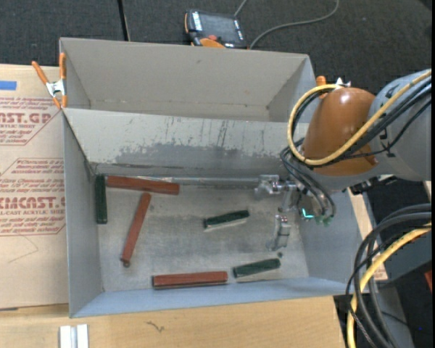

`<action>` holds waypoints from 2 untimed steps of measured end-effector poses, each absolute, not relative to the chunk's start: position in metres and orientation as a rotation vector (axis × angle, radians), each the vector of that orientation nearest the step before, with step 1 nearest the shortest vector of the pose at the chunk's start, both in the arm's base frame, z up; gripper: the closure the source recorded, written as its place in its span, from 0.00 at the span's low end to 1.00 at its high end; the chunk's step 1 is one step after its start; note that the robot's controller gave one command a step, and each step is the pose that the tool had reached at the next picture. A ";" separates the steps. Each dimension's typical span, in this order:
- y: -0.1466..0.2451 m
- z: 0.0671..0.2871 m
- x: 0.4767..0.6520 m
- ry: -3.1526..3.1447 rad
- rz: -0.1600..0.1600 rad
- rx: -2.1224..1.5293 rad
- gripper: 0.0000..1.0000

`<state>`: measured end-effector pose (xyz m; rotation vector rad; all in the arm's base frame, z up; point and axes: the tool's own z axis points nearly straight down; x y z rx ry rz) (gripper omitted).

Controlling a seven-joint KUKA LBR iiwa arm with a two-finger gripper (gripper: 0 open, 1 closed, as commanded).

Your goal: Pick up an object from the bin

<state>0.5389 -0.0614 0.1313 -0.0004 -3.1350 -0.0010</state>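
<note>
My gripper hangs at the right side of the bin, fingers pointing down toward the floor, with nothing visible between them. Just below it, near the front wall, lies a dark green bar. A second dark green bar rests on the floor to the gripper's left, about one bar length away.
A red-brown bar lies along the front wall. Another red-brown bar slants at the left, a third lies along the back, and a dark green bar stands by the left wall. The arm with its orange cover and cables hangs over the right rim.
</note>
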 end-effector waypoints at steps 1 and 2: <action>-0.021 0.071 0.574 -3.108 -0.004 0.453 0.00; -0.022 0.073 0.574 -3.111 -0.001 0.450 1.00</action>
